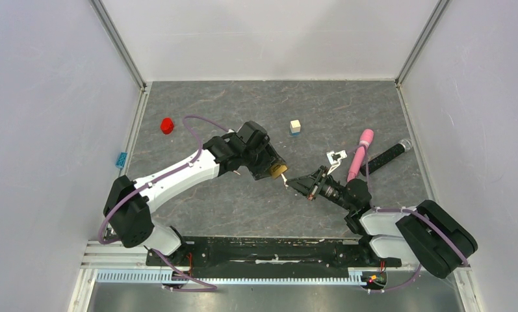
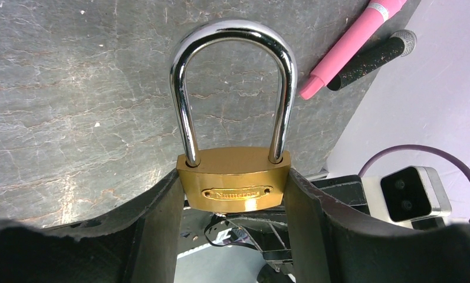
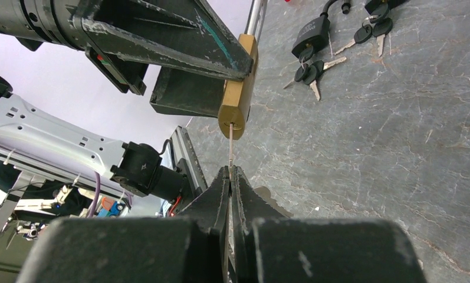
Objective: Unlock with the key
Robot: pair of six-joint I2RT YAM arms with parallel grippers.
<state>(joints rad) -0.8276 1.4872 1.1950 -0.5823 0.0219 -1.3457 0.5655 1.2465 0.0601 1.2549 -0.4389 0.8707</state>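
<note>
Brass padlock [image 2: 233,187] is up off the grey stone-look table [image 1: 243,208], over the middle of it. It's pinched in the left gripper [image 2: 233,177], with one black finger [image 2: 155,227] pressed against each narrow end of the body. The chrome shackle [image 2: 232,32] points away from the wrist and both legs sit down in the body, so it looks locked from here. The keyhole end faces the right arm.

The right gripper [image 3: 230,174] is squeezed tight on the key [image 3: 230,147], and only the thin blade pokes out past the fingertips. The blade tip is right at the keyhole in the bottom of the lock and looks to be touching it. Can't tell how deep it's in, if at all.

Other stuff on the table:
- A pink marker [image 1: 360,153] and a black glittery pen [image 1: 387,156] lie side by side on the right, just past the right gripper.
- A small black padlock [image 3: 311,36] lies flat under the left arm, with a bunch of keys [image 3: 315,71] beside it.
- A little red thing [image 1: 168,125] sits back left.
- A cream cube [image 1: 296,125] sits on a blue piece, further back near the centre.
- A blue block [image 1: 121,159] is at the left edge of the table.
</note>
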